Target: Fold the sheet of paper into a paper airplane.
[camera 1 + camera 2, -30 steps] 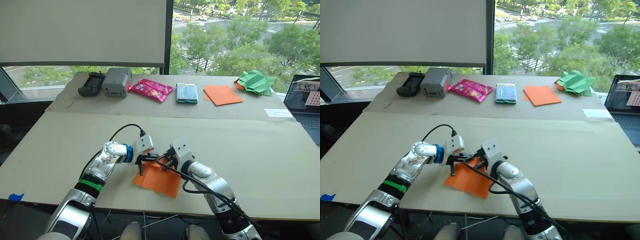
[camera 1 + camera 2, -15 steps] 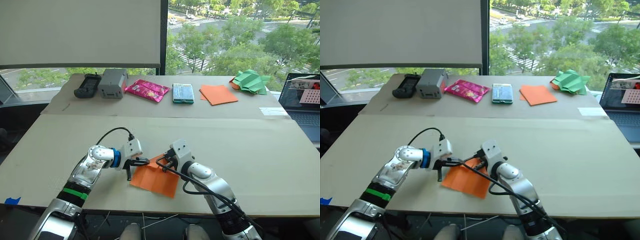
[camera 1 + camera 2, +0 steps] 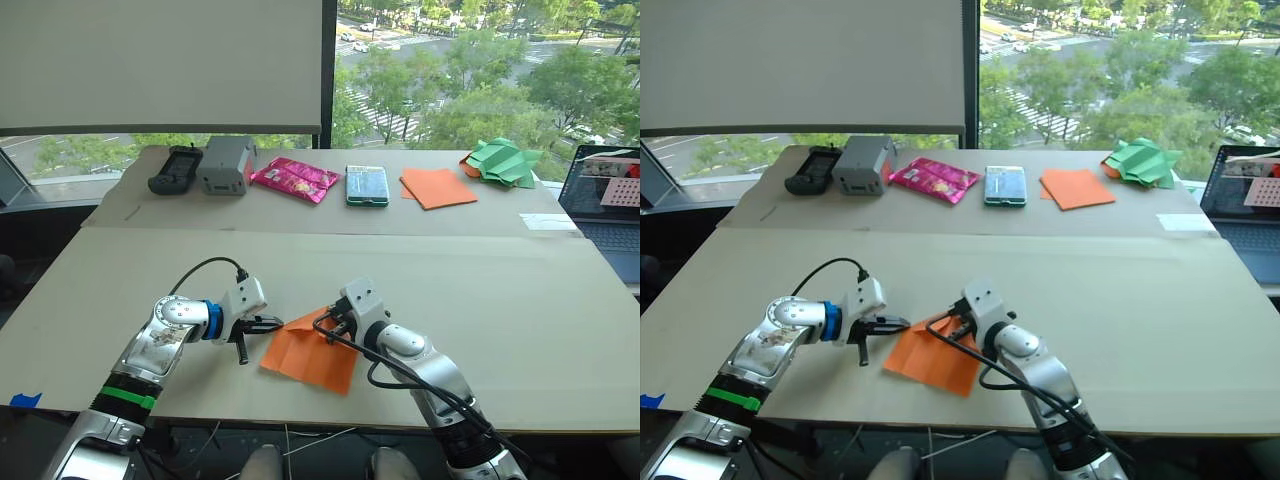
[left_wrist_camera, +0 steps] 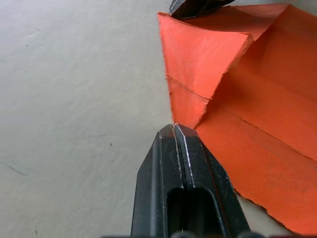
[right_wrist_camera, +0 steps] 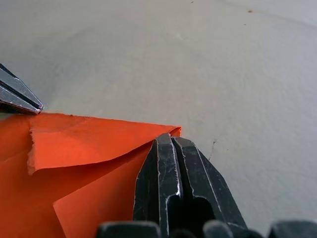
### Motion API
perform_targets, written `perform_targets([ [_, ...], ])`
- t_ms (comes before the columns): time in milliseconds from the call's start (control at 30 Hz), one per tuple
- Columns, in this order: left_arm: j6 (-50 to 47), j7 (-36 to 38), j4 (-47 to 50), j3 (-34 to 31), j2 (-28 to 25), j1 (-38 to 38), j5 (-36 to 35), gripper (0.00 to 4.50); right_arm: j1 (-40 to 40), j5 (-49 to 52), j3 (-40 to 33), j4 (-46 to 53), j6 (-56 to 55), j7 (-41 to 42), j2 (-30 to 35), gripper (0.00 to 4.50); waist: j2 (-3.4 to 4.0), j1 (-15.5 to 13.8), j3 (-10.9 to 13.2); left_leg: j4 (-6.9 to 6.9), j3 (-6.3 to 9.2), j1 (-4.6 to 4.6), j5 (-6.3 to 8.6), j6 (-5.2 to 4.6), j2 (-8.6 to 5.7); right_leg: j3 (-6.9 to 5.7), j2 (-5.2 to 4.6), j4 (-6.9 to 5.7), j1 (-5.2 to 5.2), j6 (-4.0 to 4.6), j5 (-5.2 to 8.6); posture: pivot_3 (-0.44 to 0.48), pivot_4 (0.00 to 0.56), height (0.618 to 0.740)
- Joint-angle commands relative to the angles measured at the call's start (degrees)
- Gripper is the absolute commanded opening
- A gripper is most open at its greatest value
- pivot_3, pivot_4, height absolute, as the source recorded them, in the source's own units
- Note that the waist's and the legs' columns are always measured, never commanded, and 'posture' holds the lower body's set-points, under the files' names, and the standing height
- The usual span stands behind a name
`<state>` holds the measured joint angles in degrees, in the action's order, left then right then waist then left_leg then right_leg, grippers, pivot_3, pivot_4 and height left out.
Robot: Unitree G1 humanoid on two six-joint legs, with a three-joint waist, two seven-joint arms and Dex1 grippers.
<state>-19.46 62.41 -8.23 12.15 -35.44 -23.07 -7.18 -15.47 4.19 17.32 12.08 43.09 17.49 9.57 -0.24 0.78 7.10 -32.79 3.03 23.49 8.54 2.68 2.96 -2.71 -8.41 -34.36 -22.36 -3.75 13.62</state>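
The sheet of paper (image 3: 310,350) is orange and creased, and lies flat on the table near its front edge. One corner is folded over into a raised flap (image 4: 198,64). My left gripper (image 3: 279,323) is shut, its tips (image 4: 174,128) touching the sheet's left edge at the foot of that flap. My right gripper (image 3: 322,328) is shut too, with its tips (image 5: 171,138) resting on the sheet's far corner (image 5: 74,163). No paper airplane shape shows; the sheet is mostly flat.
Along the far side of the table sit a black device (image 3: 174,170), a grey box (image 3: 225,165), a pink packet (image 3: 293,179), a teal case (image 3: 366,185), a stack of orange sheets (image 3: 440,187) and crumpled green paper (image 3: 505,163). A laptop (image 3: 610,200) stands at the right.
My left gripper has drawn back to the left, from over the sheet to its left edge. The right gripper has stayed on the far corner. The camera shifted slightly.
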Motion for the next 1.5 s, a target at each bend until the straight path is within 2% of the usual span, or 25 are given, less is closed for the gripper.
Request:
perform_targets([
  [33, -1.68, 0.25, 2.05, -2.12, 0.79, -3.16, -2.61, 0.03, 0.46, 0.56, -1.06, 3.61, 2.17, 1.30, 1.83, 0.00, -0.07, -0.27, 0.07, 0.00, 0.00, 0.06, 0.00, 0.00, -0.01, -0.01, 0.00, 0.01, -0.01, 0.00, 0.00, 0.000, 0.150, 0.702],
  [200, -3.44, 0.41, 2.81, -1.45, 4.98, -4.51, -5.61, 0.03, 0.78, 1.28, -2.04, 6.01, 3.77, 1.77, 2.88, 0.00, -0.10, -0.81, 0.07, -0.04, -0.01, 0.25, -0.07, -0.10, -0.05, -0.02, 0.01, 0.13, 0.01, -0.09, -0.05, 0.000, 0.150, 0.702],
  [267, -1.72, -0.15, 0.01, -0.13, 7.08, -5.01, -4.44, 0.03, 1.45, 1.23, -2.69, 7.36, 4.58, 1.48, 3.52, 0.00, -0.10, -0.89, 0.07, -0.05, -0.03, 0.24, -0.27, -0.43, -0.06, -0.01, 0.01, 0.17, 0.06, -0.09, -0.06, 0.000, 0.150, 0.702],
  [467, 3.12, 1.05, -6.44, 4.01, 9.77, -5.74, -0.97, 0.03, 3.00, 2.01, -5.22, 11.55, 6.94, 1.81, 5.73, 0.00, -0.13, -1.13, 0.09, -0.05, -0.03, 0.25, -0.29, -0.47, -0.06, -0.01, 0.02, 0.18, 0.06, -0.09, -0.05, 0.000, 0.150, 0.702],
  [600, 9.66, 0.24, -14.31, 7.89, 11.23, -6.29, 4.17, 0.03, 6.84, 3.51, -8.35, 17.23, 9.04, 4.41, 11.00, 0.00, -0.14, -1.94, 0.09, -0.10, -0.04, 0.26, -0.24, -0.37, -0.06, -0.02, 0.02, 0.24, 0.11, -0.10, -0.06, 0.000, 0.150, 0.702],
  [633, 11.04, 0.23, -15.80, 8.26, 11.42, -6.48, 4.82, 0.03, 8.12, 3.96, -8.84, 18.48, 9.40, 5.61, 12.69, 0.00, -0.14, -2.08, 0.08, -0.12, -0.06, 0.26, -0.05, -0.08, -0.07, -0.02, 0.01, 0.26, 0.14, -0.10, -0.05, 0.000, 0.150, 0.702],
  [767, 13.95, 0.35, -19.02, 8.84, 11.91, -7.40, 5.75, 0.03, 14.37, 6.83, -10.77, 22.86, 8.75, 11.16, 19.73, 0.00, -0.16, -2.17, 0.07, -0.17, -0.09, 0.26, -0.01, -0.02, -0.07, -0.02, -0.03, 0.32, 0.17, -0.11, -0.04, 0.000, 0.150, 0.702],
  [900, 14.70, 0.49, -20.40, 8.60, 12.38, -7.71, 5.77, 0.03, 19.91, 9.24, -7.68, 26.04, 7.53, 16.93, 25.62, 0.00, -0.32, -1.99, 0.05, -0.21, -0.09, 0.25, 0.00, 0.00, -0.08, -0.02, -0.06, 0.33, 0.19, -0.12, -0.04, 0.000, 0.150, 0.702],
  [1000, 14.91, 0.49, -20.73, 8.57, 12.51, -7.86, 5.86, 0.03, 19.24, 9.51, -5.15, 24.98, 7.13, 16.73, 24.90, 0.00, -0.46, -1.67, 0.06, -0.21, -0.08, 0.18, 0.00, 0.00, -0.08, -0.03, -0.07, 0.33, 0.21, -0.13, -0.03, 0.000, 0.150, 0.702],
  [1133, 14.74, 0.30, -20.67, 8.41, 12.43, -7.77, 5.93, 0.03, 14.89, 8.89, -2.31, 21.41, 5.91, 14.29, 19.21, 0.00, -0.57, -1.19, 0.06, -0.19, -0.06, 0.09, 0.00, 0.00, -0.06, -0.05, -0.07, 0.31, 0.21, -0.13, -0.03, 0.000, 0.150, 0.702],
  [1267, 14.58, 0.31, -20.05, 8.31, 11.98, -7.35, 6.03, 0.03, 11.13, 9.41, -3.23, 18.16, 4.79, 12.31, 13.57, 0.00, -0.47, -1.07, 0.06, -0.18, -0.05, 0.04, 0.00, 0.00, -0.05, -0.06, -0.07, 0.30, 0.21, -0.13, -0.03, 0.000, 0.150, 0.702],
  [1500, 14.12, 0.25, -19.07, 8.55, 11.26, -7.16, 6.40, 0.03, 7.57, 11.55, -4.40, 18.29, 4.81, 11.96, 9.16, 0.00, -0.37, -1.44, -0.01, -0.18, -0.08, 0.10, -0.02, -0.03, -0.06, -0.05, -0.05, 0.28, 0.21, -0.15, -0.05, 0.000, 0.150, 0.702],
])
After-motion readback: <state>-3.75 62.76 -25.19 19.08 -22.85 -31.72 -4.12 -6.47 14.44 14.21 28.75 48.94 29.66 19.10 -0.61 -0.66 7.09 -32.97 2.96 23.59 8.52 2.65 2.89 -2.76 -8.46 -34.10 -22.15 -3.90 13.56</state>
